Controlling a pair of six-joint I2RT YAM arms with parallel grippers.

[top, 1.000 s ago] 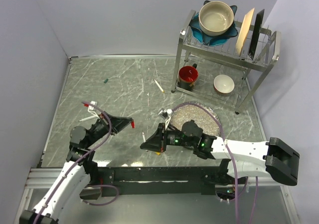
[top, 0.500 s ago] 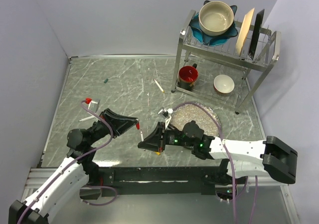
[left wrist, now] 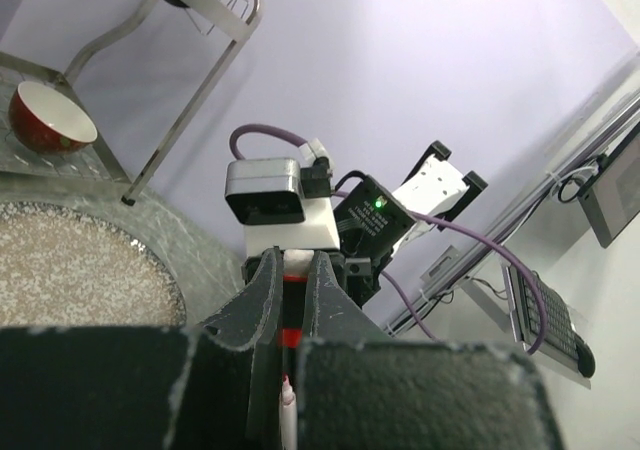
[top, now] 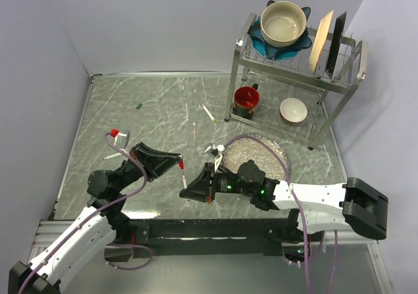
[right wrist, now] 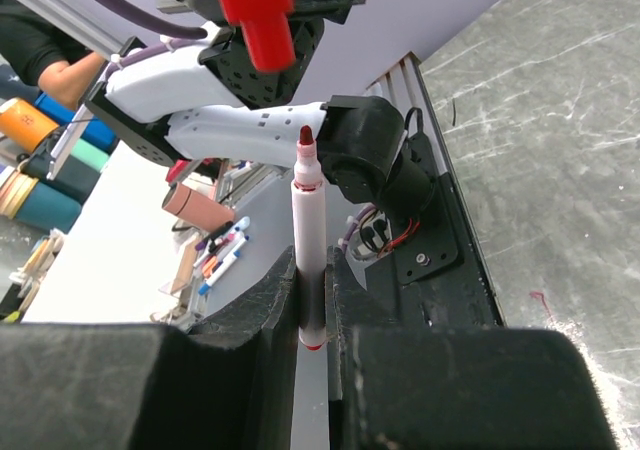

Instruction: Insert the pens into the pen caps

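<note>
Mid-air over the near middle of the table (top: 163,98), tip to cap. Gripping a pen (right wrist: 308,220) low on its white barrel in the right gripper (right wrist: 310,270), fingers pressed tight against it, red tip free and pointing away from the wrist. Clenching the red pen cap (right wrist: 255,15) in the left gripper (top: 177,161), nearly fully closed on that small tube. From the right wrist view: cap just beyond the tip and offset a little to its left, apart, not yet touching. Long axis of the pen aimed roughly toward the left gripper, not squarely in line with the cap. Probably calls for a slight sideways correction, then a push along the barrel. Equally near to both arms. Elsewhere, lying flat: another pen (top: 208,113) by the foot of the rack (top: 230,101), a green cap (top: 139,104) at far left, well apart from both grippers.
</note>
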